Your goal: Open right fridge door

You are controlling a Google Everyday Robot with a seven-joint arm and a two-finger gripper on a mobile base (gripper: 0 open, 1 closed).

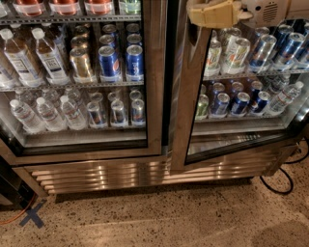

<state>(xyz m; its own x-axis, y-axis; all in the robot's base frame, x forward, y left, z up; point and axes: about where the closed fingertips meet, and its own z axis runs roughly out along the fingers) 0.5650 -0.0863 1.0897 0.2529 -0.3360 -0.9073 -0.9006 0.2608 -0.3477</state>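
The fridge fills the view, a steel two-door cooler with shelves of cans and bottles. The right fridge door stands slightly ajar: its bottom edge slants away from the grille and its steel frame leans out from the centre post. My gripper, tan-padded on a white arm, is at the top of the view against the upper part of that door's left frame, by the dark handle recess. The left door is closed, with water bottles behind its glass.
A louvred steel grille runs along the base. A black cable loops on the speckled floor at the right. A blue tape cross and an orange cord lie at the lower left.
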